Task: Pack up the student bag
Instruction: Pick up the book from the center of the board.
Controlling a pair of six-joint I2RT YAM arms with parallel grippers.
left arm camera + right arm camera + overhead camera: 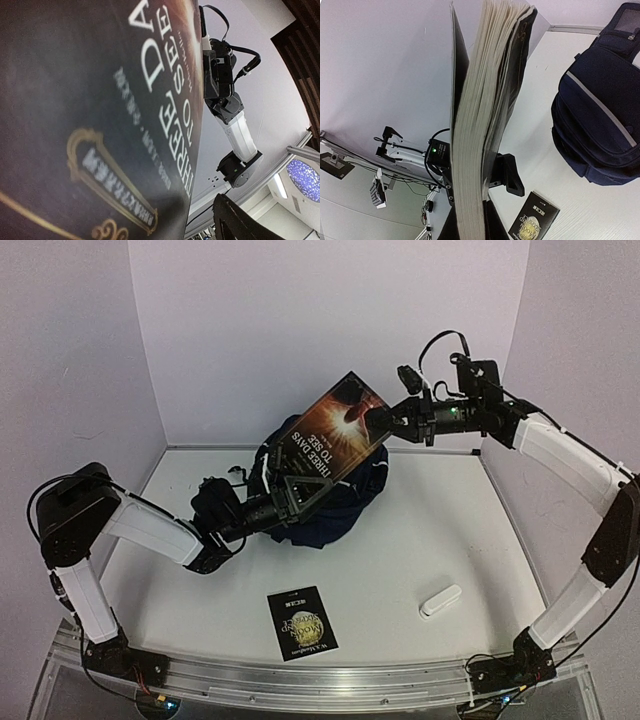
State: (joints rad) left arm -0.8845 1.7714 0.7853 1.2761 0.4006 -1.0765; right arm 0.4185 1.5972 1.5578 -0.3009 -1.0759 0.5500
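Clamps the book by its upper edge in the right gripper, tilted above the bag at the table's back, with the left gripper's jaws wide astride its lower edge, likely to steady it for sliding in.

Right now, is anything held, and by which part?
The right pincer is shut on the book at its upper edge. The left pincer straddles its lower corner; whether it grips cannot be told.
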